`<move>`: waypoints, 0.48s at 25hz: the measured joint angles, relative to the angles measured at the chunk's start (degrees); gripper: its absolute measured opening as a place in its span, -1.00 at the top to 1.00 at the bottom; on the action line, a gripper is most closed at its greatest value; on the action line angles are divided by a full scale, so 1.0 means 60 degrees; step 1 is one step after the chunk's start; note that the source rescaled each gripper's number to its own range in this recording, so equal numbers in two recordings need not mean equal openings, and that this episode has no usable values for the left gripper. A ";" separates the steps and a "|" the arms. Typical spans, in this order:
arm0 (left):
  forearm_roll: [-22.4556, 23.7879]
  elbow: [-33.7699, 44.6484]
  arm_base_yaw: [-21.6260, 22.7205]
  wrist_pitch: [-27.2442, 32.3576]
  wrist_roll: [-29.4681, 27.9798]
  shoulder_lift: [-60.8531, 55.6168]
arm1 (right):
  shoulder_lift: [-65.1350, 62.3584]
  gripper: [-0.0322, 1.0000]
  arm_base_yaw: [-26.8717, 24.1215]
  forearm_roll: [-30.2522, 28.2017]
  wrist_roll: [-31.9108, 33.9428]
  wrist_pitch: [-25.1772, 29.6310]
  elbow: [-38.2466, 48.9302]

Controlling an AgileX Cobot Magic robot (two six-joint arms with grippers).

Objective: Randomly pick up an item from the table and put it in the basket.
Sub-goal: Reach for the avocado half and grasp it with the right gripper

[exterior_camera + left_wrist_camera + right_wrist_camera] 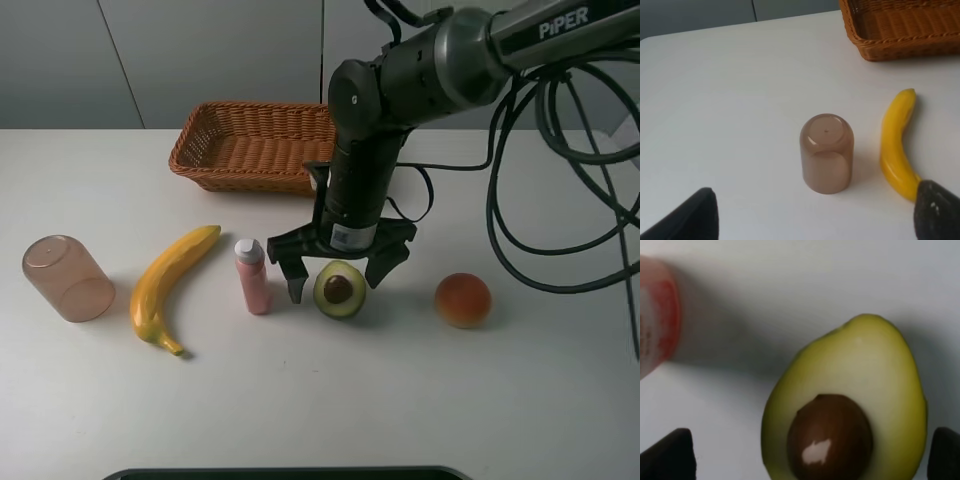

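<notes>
The halved avocado [339, 290] lies flesh up on the white table [300, 420], its brown pit showing. My right gripper [337, 279] is open, its two fingers standing on either side of the avocado without touching it. In the right wrist view the avocado [850, 405] fills the middle, between the two fingertips [667, 455] at the lower corners. The wicker basket [255, 146] stands at the back of the table, behind the gripper. My left gripper [812, 220] is open and empty, out of the exterior view, above the table near the cup.
A pink bottle [252, 276] stands just left of the avocado, close to the left finger. A yellow banana [168, 287] and an upturned brown cup [67, 278] lie further left. A round orange-red fruit [463, 299] lies to the right. Black cables [560, 200] hang at the right.
</notes>
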 joint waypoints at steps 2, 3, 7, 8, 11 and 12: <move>0.0000 0.0000 0.0000 0.0000 0.0000 0.0000 | 0.0182 -1.00 0.0000 -0.0018 0.0000 -0.0081 0.0000; 0.0000 0.0000 0.0000 0.0000 0.0000 0.0000 | 0.0258 -1.00 0.0000 -0.0018 0.0000 -0.0130 0.0000; 0.0000 0.0000 0.0000 0.0000 0.0000 0.0000 | 0.0416 -1.00 0.0000 -0.0069 -0.0017 -0.0233 0.0000; 0.0000 0.0000 0.0000 0.0000 0.0000 0.0000 | 0.0437 -1.00 0.0000 -0.0085 -0.0013 -0.0278 0.0000; 0.0000 0.0000 0.0000 0.0000 0.0000 0.0000 | 0.0459 -1.00 0.0000 -0.0085 -0.0013 -0.0353 0.0000; 0.0000 0.0000 0.0000 0.0000 0.0000 0.0000 | 0.0459 -1.00 0.0000 -0.0085 -0.0013 -0.0353 0.0000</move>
